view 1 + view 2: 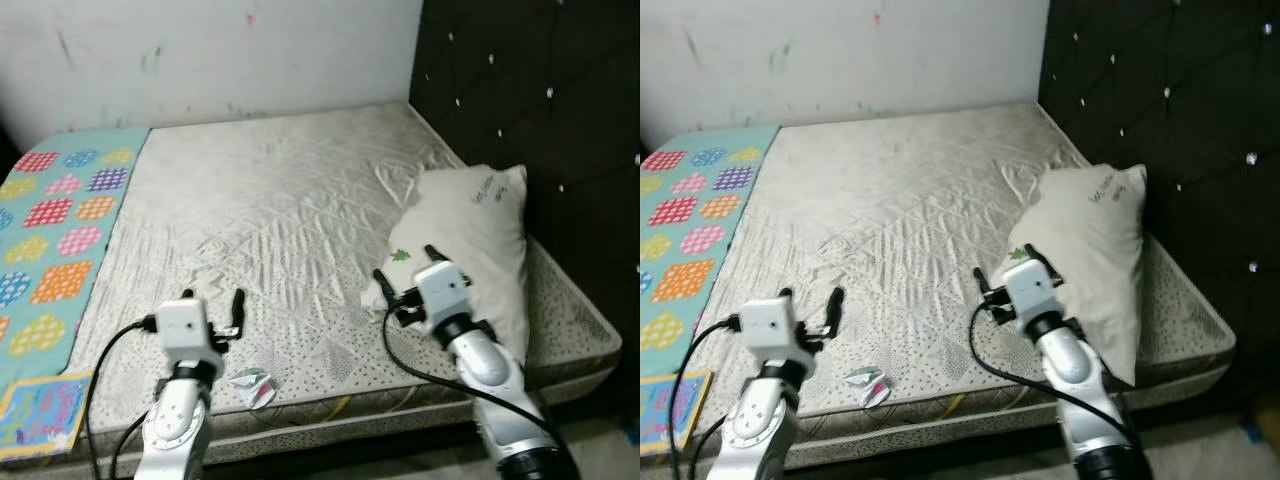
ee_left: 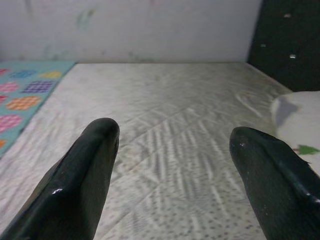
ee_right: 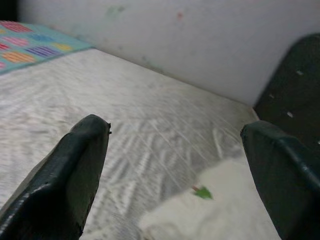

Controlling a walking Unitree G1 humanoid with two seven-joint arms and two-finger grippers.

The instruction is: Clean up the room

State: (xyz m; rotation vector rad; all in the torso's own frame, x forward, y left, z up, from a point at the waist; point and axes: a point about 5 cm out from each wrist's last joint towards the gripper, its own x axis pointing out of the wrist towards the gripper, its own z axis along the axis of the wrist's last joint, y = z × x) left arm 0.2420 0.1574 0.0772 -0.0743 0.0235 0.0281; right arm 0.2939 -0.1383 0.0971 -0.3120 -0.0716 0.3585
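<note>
A bare quilted mattress [image 1: 270, 210] lies before me. A white pillow [image 1: 475, 240] with small green prints rests at its right side against the dark headboard. A crumpled wrapper [image 1: 253, 387] lies near the mattress's front edge. My left gripper [image 1: 213, 297] hovers open over the front left of the mattress, just behind the wrapper. My right gripper [image 1: 405, 262] is open at the pillow's near left edge; in the right wrist view the pillow [image 3: 210, 215] sits below its fingers [image 3: 70, 175].
A turquoise patchwork blanket [image 1: 60, 220] covers the mattress's left strip. A colourful flat book or mat [image 1: 40, 415] lies at the front left corner. The tufted dark headboard [image 1: 540, 100] runs along the right, a marked white wall [image 1: 200, 50] at the back.
</note>
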